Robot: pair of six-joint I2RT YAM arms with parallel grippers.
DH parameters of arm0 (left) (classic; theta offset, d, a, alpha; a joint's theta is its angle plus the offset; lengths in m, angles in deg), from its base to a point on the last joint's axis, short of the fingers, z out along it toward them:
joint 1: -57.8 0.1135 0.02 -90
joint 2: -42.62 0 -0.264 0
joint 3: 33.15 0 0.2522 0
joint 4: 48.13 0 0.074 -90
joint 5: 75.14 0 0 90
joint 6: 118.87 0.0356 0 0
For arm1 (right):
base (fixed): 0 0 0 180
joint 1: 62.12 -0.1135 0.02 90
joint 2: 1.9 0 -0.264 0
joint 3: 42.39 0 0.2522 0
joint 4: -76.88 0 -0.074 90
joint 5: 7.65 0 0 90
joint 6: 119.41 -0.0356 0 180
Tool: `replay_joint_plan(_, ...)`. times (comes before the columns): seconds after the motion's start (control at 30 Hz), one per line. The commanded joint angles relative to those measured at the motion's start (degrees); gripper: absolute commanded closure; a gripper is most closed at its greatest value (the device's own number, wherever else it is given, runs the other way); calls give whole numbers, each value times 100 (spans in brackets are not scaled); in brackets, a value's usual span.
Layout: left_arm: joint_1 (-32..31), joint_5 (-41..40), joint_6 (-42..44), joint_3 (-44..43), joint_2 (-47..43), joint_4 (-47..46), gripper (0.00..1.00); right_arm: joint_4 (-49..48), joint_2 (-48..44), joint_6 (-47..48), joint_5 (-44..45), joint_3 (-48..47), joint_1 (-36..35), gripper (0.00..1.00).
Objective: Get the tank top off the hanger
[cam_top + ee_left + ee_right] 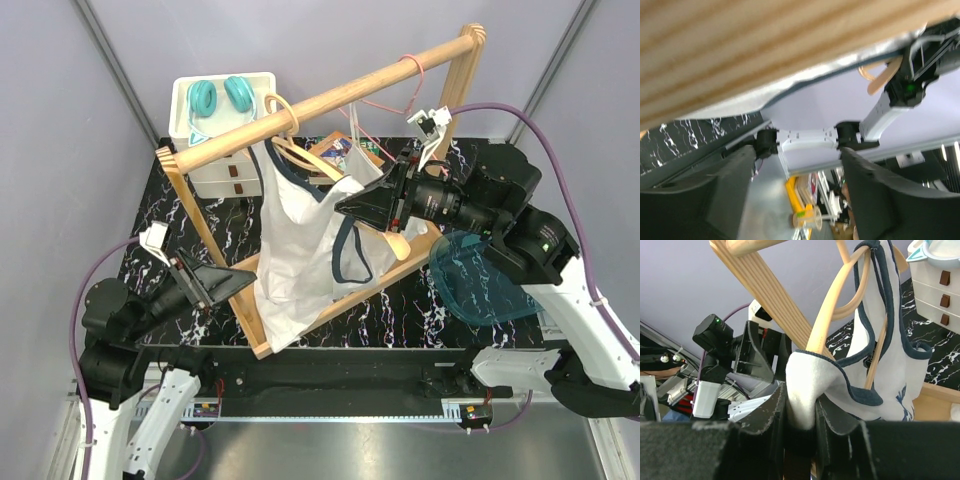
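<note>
Pincers either side of the wooden rack (330, 100), tank top (300, 235) not yet off its hanger (826, 315).
My left pincer (245, 276) stands wide and empty just beside the rack's lower rail, touching no cloth that I can see. Inside the rack the tank top drapes from the tilted hanger, one strap looped over its upper end. My right pincer (800, 412), on the rack's right side, is clamped on a fold of the top. I judge the job barely begun: the straps must slide clear.
</note>
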Motion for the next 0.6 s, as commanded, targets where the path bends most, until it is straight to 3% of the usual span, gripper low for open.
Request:
replay_joint_plan(0.0, 23, -783, 37, -264, 410, -186, 37, -1435, -303, -111, -101, -387, -33, 100)
replay_joint_plan(0.1, 23, -924, 134, -246, 683, -195, 44, -1444, -427, -129, -83, -317, -33, 100)
replay_joint_plan(0.57, 23, -933, 1241, -773, 1712, -20, 45, -1013, -1428, -410, 242, 886, -33, 100)
